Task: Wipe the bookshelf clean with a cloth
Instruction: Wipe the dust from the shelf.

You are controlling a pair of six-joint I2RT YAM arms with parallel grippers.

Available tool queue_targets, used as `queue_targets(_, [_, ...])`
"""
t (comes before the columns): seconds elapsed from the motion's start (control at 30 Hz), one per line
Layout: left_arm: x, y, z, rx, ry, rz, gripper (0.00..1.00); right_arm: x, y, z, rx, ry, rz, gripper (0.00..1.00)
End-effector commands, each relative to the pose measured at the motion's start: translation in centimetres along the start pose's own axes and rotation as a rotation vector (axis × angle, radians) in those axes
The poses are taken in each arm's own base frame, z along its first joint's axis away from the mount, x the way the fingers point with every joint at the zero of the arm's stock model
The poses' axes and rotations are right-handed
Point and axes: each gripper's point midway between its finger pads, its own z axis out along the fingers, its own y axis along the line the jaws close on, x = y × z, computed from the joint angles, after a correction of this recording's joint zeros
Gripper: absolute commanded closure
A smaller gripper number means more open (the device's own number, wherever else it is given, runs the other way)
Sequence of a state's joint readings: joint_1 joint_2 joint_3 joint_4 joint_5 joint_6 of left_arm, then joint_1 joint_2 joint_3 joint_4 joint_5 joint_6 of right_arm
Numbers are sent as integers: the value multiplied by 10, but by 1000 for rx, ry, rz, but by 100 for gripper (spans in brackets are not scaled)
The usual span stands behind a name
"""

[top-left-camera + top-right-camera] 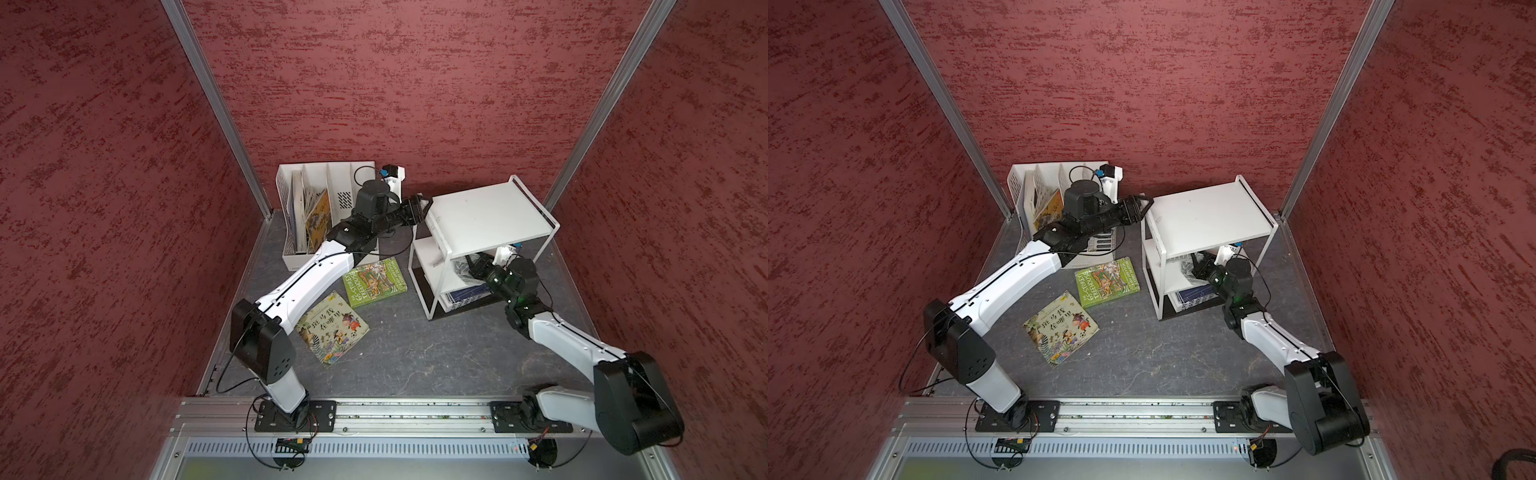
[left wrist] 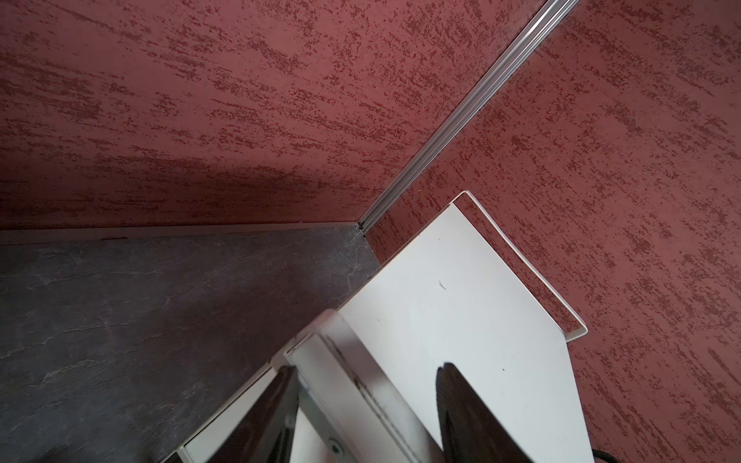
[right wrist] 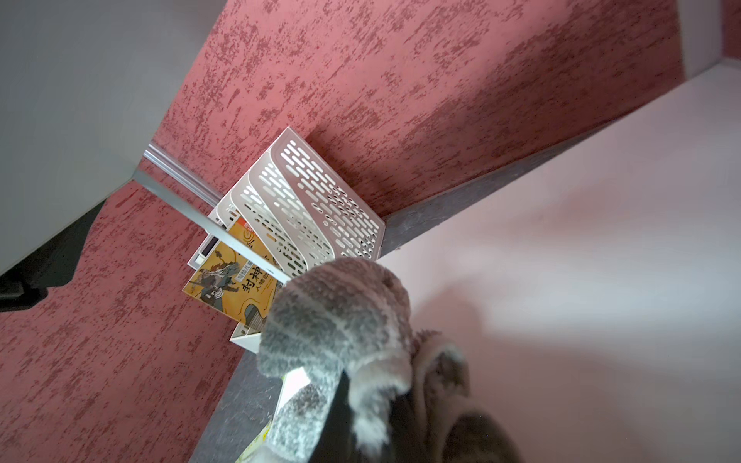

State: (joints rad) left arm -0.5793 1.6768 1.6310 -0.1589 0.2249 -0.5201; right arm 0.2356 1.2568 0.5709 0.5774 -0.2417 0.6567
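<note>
Dark grey, slate-patterned surface (image 1: pixel 415 357): carries every item below.

Small white three-tier bookshelf, flat boards, thin white tube frame, black base (image 1: pixel 490 216): upright, directly ahead of the left hand (image 1: pixel 422 206), enclosing the right hand (image 1: pixel 473 266).

White perforated four-slot file organizer (image 1: pixel 284 183): behind the left hand's wrist, books in its slots, well apart from the right hand.

Two picture books flat on the surface, one green (image 1: pixel 376 281), one yellow-green (image 1: pixel 332 328): back along the left arm, clear of both hands.

Limp grey cloth with thin light stripes (image 3: pixel 341 316): bunched round the right hand's fingers, on the middle board.

Left hand: fingers astride the nearest corner of the top board; clamped or merely close, cannot tell.

Right hand: closed tight on the cloth, inside the middle tier.

Step in hand, as judged: wiping the middle board, rack braced at its top corner.

Next move, as judged: a flat sweep under light downward pressure, wad leading, clear of the tube posts, brace kept steady so the light rack does not slide.

Heading: bookshelf's open front toward the right arm; long axis of the boards running away from the left hand's fingertips. Cloth wadded, no long axis readable; bulk ahead of the right fingertips, toward the file organizer.
</note>
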Motion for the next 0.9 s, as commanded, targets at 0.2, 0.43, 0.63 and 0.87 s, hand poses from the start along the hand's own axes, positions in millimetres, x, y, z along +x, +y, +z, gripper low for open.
queue_targets(0.2, [41, 15, 20, -43, 122, 27, 46, -20, -37, 10, 98, -49, 31, 100])
queue_targets(0.43, [47, 8, 27, -28, 149, 38, 49, -13, -39, 39, 59, 18, 71, 100])
queue_targets(0.63, [49, 2, 33, -17, 160, 43, 51, 9, -35, 50, 26, 79, 117, 100])
queue_targets(0.87, [51, 4, 37, -26, 161, 41, 51, 29, -20, 52, -16, 109, 150, 100])
